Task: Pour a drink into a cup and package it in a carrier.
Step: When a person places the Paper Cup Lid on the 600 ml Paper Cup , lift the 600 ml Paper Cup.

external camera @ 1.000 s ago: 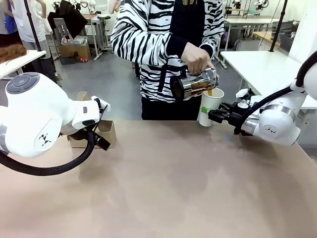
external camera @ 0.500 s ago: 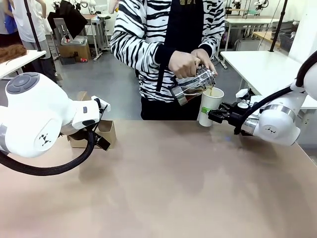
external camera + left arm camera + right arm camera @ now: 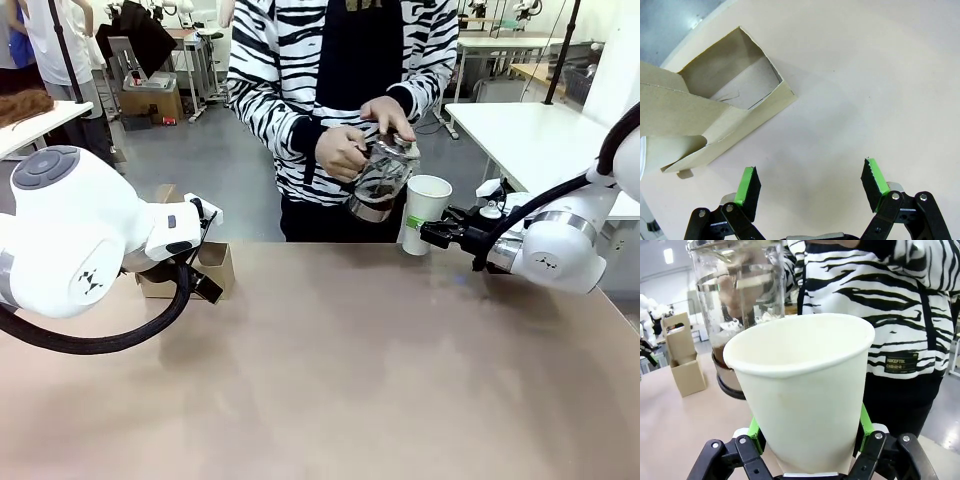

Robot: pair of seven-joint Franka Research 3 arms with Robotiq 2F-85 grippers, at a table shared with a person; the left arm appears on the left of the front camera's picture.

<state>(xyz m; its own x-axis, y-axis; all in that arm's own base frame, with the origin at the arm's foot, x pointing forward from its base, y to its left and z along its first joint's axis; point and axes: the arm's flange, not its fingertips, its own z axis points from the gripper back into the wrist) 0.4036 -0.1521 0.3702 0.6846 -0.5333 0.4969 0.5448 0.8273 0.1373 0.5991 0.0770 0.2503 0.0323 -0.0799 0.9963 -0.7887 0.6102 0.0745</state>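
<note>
**Desk:** Front view: who has the drink?

**Photographer:** A person in a zebra-striped top (image 3: 300, 80) stands at the far side of the table (image 3: 320, 380). One hand (image 3: 340, 152) is wrapped round the side of a clear glass jug (image 3: 382, 175), and the other hand (image 3: 388, 115) lies curled over its lid. The drink (image 3: 376, 192), dark brown, sits in the jug's lower part. The jug is held in the air, slightly tilted, just beside a white paper cup (image 3: 428, 205).

**Desk:** And the cup?

**Photographer:** It is at the table's far edge, right of centre. The right gripper (image 3: 418, 233) pinches it low down, its arm reaching in from the right. The brown cardboard carrier (image 3: 216, 266) stands well apart at the far left, close to the left arm (image 3: 70, 240).

**Desk:** Left wrist view?

**Photographer:** The left gripper (image 3: 810, 170) hangs over bare table, its green-padded fingers (image 3: 749, 182) spread wide and holding nothing. The carrier lies up and to the left of them, near but not touching, with one open compartment showing.

**Desk:** Right wrist view?

**Photographer:** The cup stands upright between the right gripper's green pads (image 3: 755, 434), which press on its lower wall from both sides. The rim is seen from slightly above, but I cannot tell what is inside. Behind it to the left is the jug, with the drink low in it. Farther left on the table stands the carrier, its handle tab upright.
</note>
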